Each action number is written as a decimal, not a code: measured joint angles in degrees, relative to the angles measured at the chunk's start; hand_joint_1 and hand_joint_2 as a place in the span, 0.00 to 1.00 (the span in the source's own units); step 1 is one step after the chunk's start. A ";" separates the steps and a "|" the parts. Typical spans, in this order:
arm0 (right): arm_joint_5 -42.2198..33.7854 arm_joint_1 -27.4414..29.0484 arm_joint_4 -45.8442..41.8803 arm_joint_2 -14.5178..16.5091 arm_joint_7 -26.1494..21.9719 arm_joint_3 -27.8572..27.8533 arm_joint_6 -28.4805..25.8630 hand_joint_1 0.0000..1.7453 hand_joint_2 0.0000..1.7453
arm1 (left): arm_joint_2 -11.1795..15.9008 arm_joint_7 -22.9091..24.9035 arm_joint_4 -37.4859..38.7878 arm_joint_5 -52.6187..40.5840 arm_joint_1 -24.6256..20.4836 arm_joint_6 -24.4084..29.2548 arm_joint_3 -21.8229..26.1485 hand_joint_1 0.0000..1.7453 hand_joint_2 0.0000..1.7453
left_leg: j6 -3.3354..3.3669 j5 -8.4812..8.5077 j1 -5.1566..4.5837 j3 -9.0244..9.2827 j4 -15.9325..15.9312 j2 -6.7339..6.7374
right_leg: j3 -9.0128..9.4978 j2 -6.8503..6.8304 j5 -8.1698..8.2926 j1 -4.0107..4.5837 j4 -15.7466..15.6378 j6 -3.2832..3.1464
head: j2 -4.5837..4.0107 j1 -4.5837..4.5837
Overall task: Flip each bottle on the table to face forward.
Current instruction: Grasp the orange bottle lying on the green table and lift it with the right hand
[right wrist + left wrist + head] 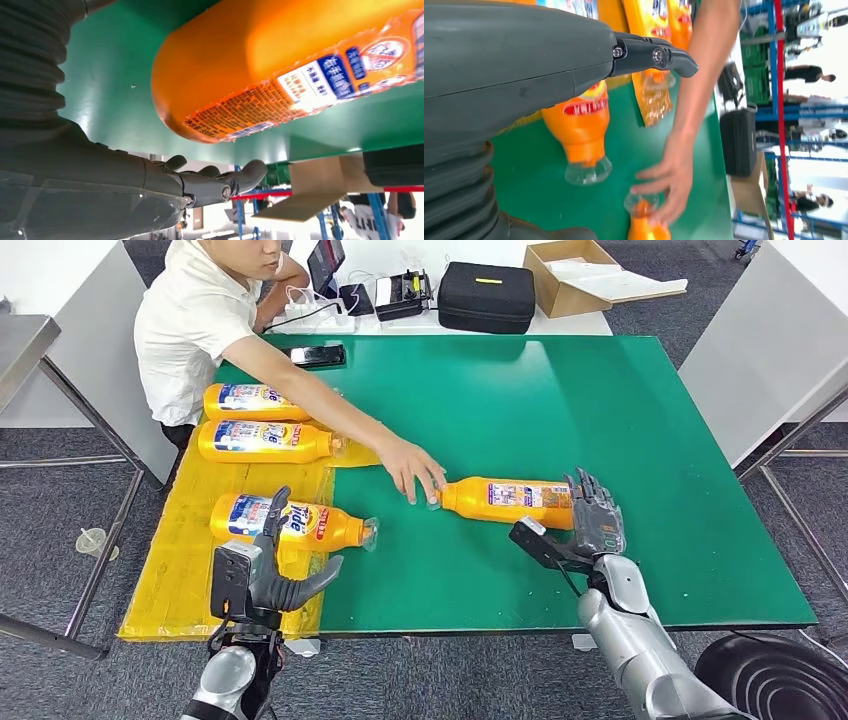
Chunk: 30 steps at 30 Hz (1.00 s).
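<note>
While a person's hand rested its fingertips on the clear cap end of an orange detergent bottle lying on its side on the green table, the right hand sat just beside that bottle's base. Its fingers were spread and extended, holding nothing; whether they touched the base could not be told from the head view, and the right wrist view showed the bottle's rounded bottom close above the fingers with a gap between.

The left hand hovered at the near left of the table, over the edge of a yellow plastic sheet. Its fingers were apart and gripped nothing, one dark finger pointing up in front of the nearest bottle. That bottle lay on its side on the yellow sheet, blue and white label up, cap pointing right onto the green surface.

Two more orange bottles lay side by side farther back on the sheet, near the person in a white shirt. Behind the table's far edge stood a black case and an open cardboard box.
</note>
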 joint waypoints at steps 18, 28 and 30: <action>-0.25 -4.99 5.19 -0.84 -0.36 3.58 4.61 0.00 1.00 | -0.38 0.09 0.36 0.71 -0.81 -0.45 0.00 0.00 1.00 | 0.00 0.01 0.01 0.01 0.00 0.00 | -0.01 0.00 0.00 0.00 0.00 0.00 | 0.00 0.00; -1.10 -7.04 8.50 -0.15 -0.74 4.85 4.03 0.70 1.00 | -1.08 -0.23 1.36 1.16 -1.86 -0.02 -0.12 0.00 1.00 | 0.00 0.01 0.01 0.01 0.00 0.00 | -0.01 0.00 0.00 0.01 0.00 0.00 | 0.00 0.00; -1.97 -7.38 9.23 0.02 -0.81 4.86 5.69 1.00 1.00 | -1.10 -0.26 1.62 1.16 -2.17 0.02 -0.23 0.00 1.00 | 0.00 0.01 0.01 0.01 0.00 0.00 | -0.01 0.00 0.00 0.01 0.00 0.00 | 0.00 0.00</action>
